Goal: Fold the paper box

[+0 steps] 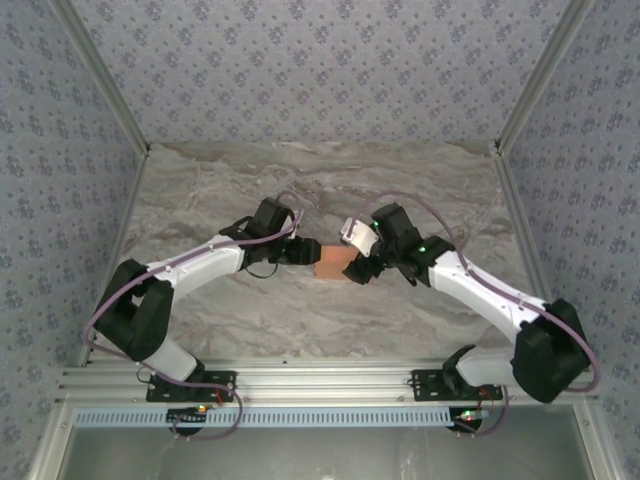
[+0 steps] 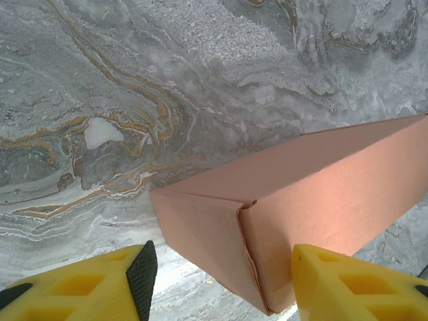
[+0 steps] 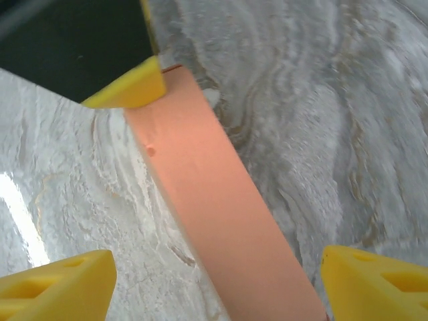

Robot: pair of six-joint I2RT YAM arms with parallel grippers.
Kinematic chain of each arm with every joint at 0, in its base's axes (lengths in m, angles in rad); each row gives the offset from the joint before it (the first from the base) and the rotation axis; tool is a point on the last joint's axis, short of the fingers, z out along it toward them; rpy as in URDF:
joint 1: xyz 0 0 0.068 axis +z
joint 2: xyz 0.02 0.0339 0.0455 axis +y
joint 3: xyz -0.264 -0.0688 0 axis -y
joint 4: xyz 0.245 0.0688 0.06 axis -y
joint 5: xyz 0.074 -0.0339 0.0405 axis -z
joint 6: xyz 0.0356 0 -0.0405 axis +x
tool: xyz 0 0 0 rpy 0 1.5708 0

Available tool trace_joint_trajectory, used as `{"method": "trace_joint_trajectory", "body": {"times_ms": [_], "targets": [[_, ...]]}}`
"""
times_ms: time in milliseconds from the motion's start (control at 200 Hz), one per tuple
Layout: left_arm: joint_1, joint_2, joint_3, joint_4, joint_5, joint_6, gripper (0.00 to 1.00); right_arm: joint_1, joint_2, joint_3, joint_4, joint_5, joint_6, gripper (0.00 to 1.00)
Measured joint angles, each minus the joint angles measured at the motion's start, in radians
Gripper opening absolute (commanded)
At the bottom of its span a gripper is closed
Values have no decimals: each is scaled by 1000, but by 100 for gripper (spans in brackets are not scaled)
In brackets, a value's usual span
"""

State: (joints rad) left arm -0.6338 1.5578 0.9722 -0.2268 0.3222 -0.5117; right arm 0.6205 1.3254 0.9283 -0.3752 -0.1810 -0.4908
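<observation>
Orange-salmon thin-card rectangular box [image 1: 333,266] lay formed on grey marble table [image 1: 250,180], mid-table btwn arms. Left tool [image 2: 222,254] straddled one end, jaws apart, not clamping. Right tool [image 3: 217,257] released, wide astride box. End seam looked proud; needed square, light press w/o denting.

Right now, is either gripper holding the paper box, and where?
Right gripper: nothing, jaws open. Left gripper straddles one end of the paper box; grip cannot be told.
</observation>
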Motion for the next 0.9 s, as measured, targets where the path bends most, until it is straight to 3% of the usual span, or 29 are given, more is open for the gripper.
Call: {"method": "trace_joint_trajectory", "body": {"times_ms": [260, 360, 580, 730, 810, 899], "targets": [[0, 0, 0, 0, -5, 6, 60, -10, 254, 262, -177, -71, -293, 75], [0, 0, 0, -1, -8, 6, 60, -7, 288, 275, -204, -74, -345, 71], [27, -34, -18, -27, -3, 0, 63, 22, 334, 262, -219, -64, -417, 52], [95, -150, -55, -134, 4, -41, 78, 78, 301, 165, -97, 1, -433, 48], [137, -272, -71, -177, 4, -56, 98, 122, 276, 106, -18, 60, -435, 48], [188, -432, -81, -211, 3, -90, 99, 188, 254, 34, 91, 154, -436, 51]]}}
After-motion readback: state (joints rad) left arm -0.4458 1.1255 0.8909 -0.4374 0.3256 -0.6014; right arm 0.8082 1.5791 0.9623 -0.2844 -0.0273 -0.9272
